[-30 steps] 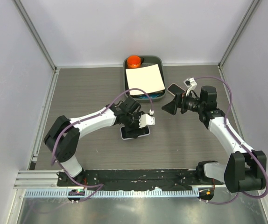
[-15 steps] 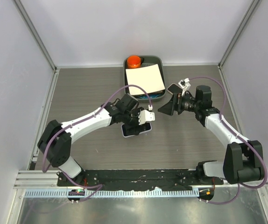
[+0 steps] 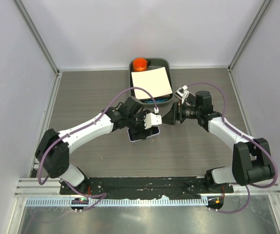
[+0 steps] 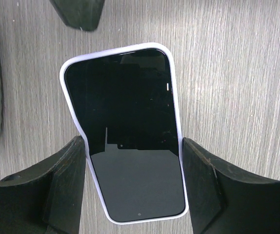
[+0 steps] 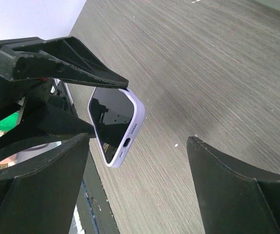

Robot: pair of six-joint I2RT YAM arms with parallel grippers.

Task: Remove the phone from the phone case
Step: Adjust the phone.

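At centre, left hand [image 4: 132, 146] around phone [image 4: 123, 112].

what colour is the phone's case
Pale lilac phone case, nearly white, around the black-screened phone; shows best in the left wrist view.

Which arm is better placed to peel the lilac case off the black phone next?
Right. The left gripper clamps the black phone in its lilac plastic case by the long edges; the open right gripper faces its free end.
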